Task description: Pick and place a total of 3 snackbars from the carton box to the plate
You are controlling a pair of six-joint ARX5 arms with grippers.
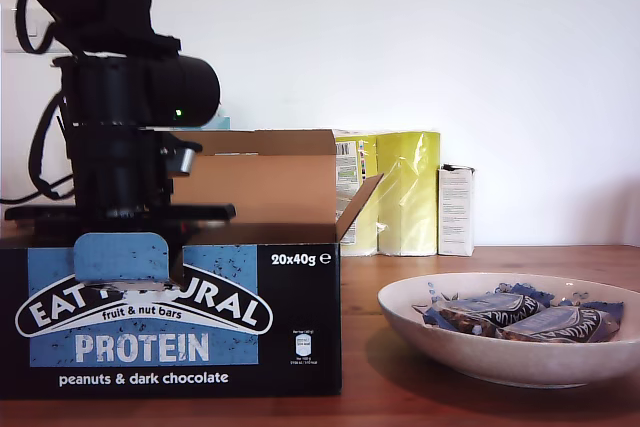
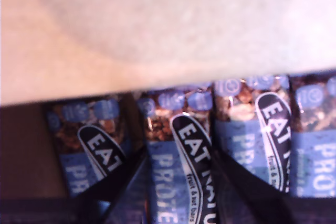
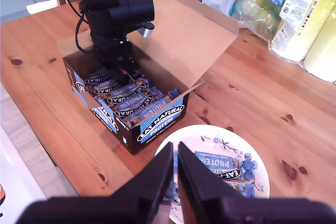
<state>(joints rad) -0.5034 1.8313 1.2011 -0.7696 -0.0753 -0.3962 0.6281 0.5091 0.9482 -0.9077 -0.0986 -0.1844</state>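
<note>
Reaching down into the carton box [image 1: 170,317] at the exterior view's left with my first gripper [image 2: 173,182], fingers spread wide and straddling one upright snackbar [image 2: 181,182], long axis seemingly running along them. Hovering nearer the plate [image 1: 420,332], already holding bars, my second gripper [image 3: 176,174], fingers nearly together, empty.

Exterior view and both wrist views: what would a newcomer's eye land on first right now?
The big black-and-blue printed carton box fills the exterior view's left, with a black arm reaching down into it. My first gripper hangs open over a row of glossy blue-and-black snackbars inside. At the exterior view's right, the speckled off-white ceramic plate already holds wrapped bars, with my second gripper shut above it.
</note>
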